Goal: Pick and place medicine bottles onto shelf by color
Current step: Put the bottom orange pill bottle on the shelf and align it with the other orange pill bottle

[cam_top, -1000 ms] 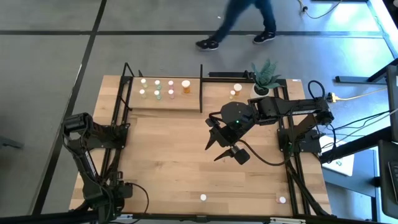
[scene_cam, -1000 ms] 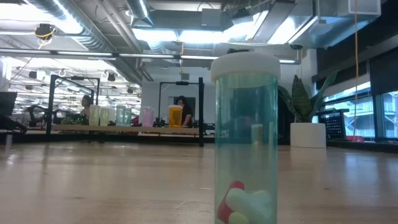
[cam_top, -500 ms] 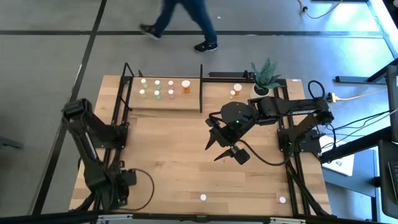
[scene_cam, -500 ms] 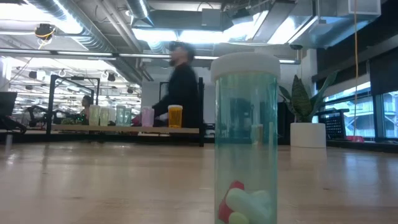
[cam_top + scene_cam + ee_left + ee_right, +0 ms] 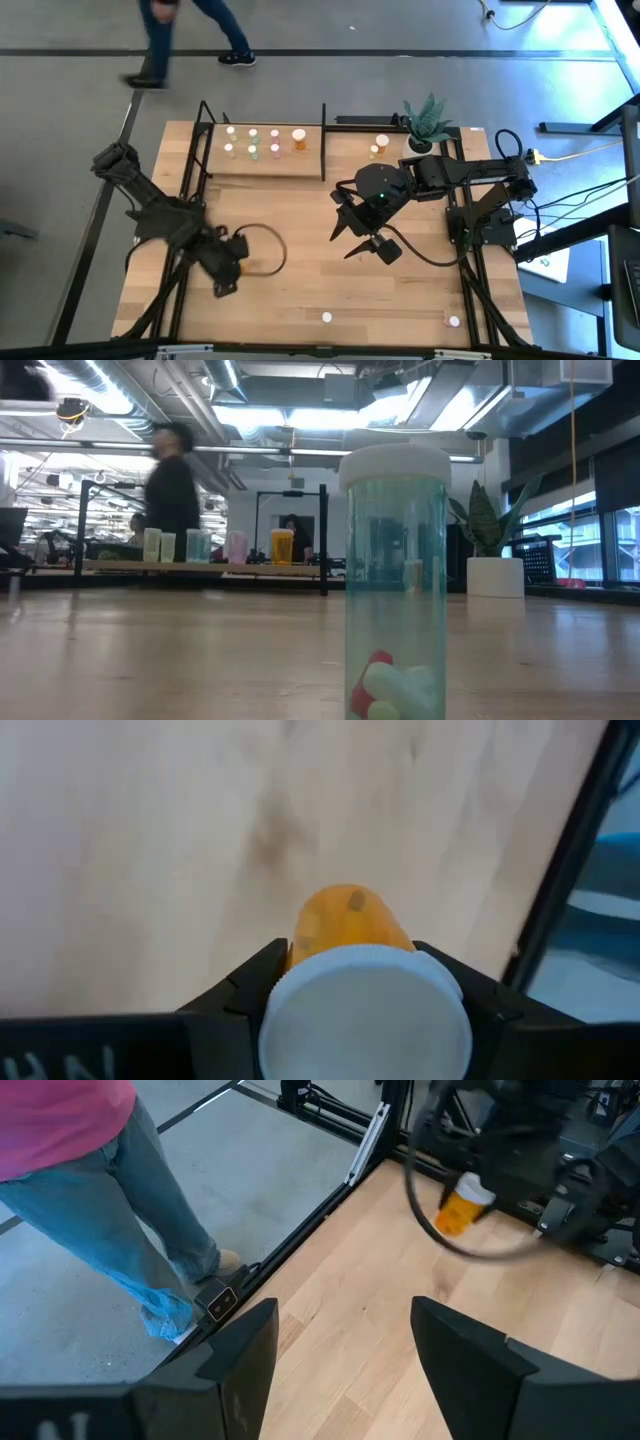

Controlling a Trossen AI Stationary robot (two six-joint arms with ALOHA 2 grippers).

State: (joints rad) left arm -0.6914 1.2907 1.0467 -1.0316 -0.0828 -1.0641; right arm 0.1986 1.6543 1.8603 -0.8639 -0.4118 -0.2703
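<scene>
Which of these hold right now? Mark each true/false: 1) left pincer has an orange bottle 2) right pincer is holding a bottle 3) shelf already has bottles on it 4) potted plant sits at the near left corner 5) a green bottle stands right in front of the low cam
1) True. The left pincer is shut on an orange bottle with a white cap.
2) False. The right pincer is open and empty, mid-table.
3) True. The shelf carries several bottles in rows.
4) False. The potted plant stands at the far edge, toward the right arm's side.
5) True. A green bottle fills the middle of the low view, pills in its bottom.
</scene>
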